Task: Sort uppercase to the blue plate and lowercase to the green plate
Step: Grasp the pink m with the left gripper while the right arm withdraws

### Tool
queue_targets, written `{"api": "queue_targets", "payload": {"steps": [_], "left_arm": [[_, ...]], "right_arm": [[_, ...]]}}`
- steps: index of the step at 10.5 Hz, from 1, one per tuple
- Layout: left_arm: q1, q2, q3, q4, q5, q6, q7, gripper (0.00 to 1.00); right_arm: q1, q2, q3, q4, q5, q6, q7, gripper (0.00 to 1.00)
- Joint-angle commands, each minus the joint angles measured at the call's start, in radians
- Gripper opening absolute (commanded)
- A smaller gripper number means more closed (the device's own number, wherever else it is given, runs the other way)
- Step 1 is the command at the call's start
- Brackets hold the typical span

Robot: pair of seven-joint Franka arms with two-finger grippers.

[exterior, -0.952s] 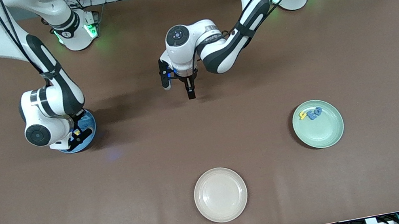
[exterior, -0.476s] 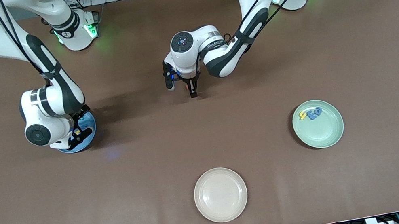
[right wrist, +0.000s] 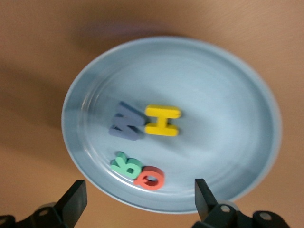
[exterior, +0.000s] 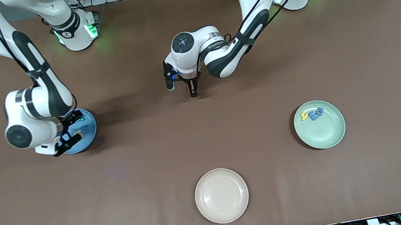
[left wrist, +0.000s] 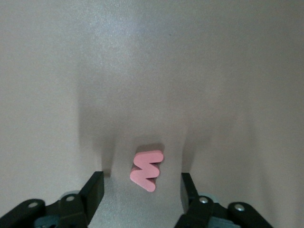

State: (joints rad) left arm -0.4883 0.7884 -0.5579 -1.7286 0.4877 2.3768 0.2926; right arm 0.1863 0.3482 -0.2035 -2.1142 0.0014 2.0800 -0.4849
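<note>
Straddling the pink w (left wrist: 147,170) with my left jaws (left wrist: 142,190) apart; my right jaws (right wrist: 137,202) hung open over the blue plate (right wrist: 228,95).

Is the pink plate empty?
Yes, empty. The pink plate shows only its bare inside in the front view, no letters on it.

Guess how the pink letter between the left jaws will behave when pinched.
The pink letter looks like thick foam, so it is probably light and slightly squashy. It lies flat on the table, so it is unlikely to roll. It sits skewed between the jaws and may twist as they close.
</note>
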Motion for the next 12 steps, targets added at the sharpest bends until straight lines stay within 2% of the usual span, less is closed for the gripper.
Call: {"api": "queue_targets", "payload": {"steps": [1, 6, 8, 10, 11, 12], "left_arm": [[0.0, 0.012, -0.005, 0.004, 0.025, 0.016, 0.005, 0.72], [-0.001, 0.021, -0.004, 0.004, 0.04, 0.019, -0.003, 0.69], [-0.001, 0.034, -0.004, 0.004, 0.051, 0.025, -0.003, 0.69], [-0.001, 0.035, -0.005, 0.004, 0.055, 0.025, -0.004, 0.66], [-0.003, 0.037, -0.004, 0.006, 0.061, 0.025, -0.003, 0.51], [-0.001, 0.041, -0.004, 0.004, 0.068, 0.025, -0.003, 0.32]], "right_arm": [[-0.04, -0.057, 0.013, 0.026, 0.011, -0.006, 0.003, 1.0], [-0.094, -0.178, 0.015, 0.112, 0.012, -0.02, 0.061, 1.0], [-0.096, -0.219, 0.016, 0.222, 0.012, -0.154, 0.127, 1.0], [-0.09, -0.212, 0.015, 0.426, 0.011, -0.358, 0.134, 1.0], [-0.087, -0.213, 0.016, 0.489, 0.011, -0.415, 0.153, 1.0], [-0.084, -0.222, 0.018, 0.514, 0.011, -0.435, 0.167, 1.0]]}}
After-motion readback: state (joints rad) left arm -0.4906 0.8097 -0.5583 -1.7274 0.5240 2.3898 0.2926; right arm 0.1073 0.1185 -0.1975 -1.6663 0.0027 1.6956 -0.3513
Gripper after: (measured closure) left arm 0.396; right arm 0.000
